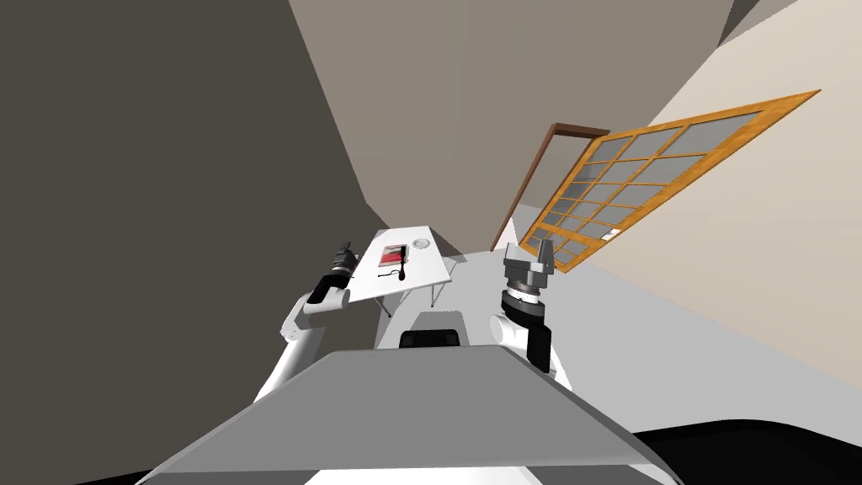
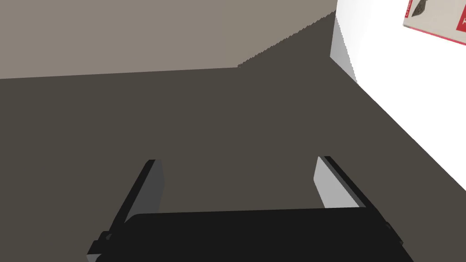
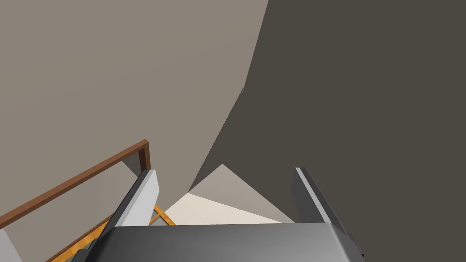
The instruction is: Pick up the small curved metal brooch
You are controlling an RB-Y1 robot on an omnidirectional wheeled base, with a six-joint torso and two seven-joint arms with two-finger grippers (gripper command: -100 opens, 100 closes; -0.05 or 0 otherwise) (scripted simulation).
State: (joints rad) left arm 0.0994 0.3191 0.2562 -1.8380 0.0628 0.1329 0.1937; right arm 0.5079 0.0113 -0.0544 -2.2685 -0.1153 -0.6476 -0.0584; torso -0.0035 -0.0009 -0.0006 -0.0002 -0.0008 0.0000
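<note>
A small white table (image 1: 421, 274) stands ahead by the dark wall. On its far end lies a small round grey piece (image 1: 422, 244), perhaps the brooch. A thin dark curved item (image 1: 388, 274) lies near the table's front; I cannot tell which of the two is the brooch. My left gripper (image 1: 343, 251) hovers just off the table's left edge, open and empty. In the left wrist view the left gripper (image 2: 239, 182) points along the dark wall, with the table's white top (image 2: 409, 86) off to one side. My right gripper (image 1: 544, 250) is raised to the right, open and empty (image 3: 223, 195).
A red and white book (image 1: 393, 255) and a black object (image 1: 402, 269) lie in the middle of the table; the book's corner (image 2: 437, 18) shows past the left fingers. An orange glazed door (image 1: 640, 181) stands open at the right. Grey floor (image 1: 471, 286) lies between me and the table.
</note>
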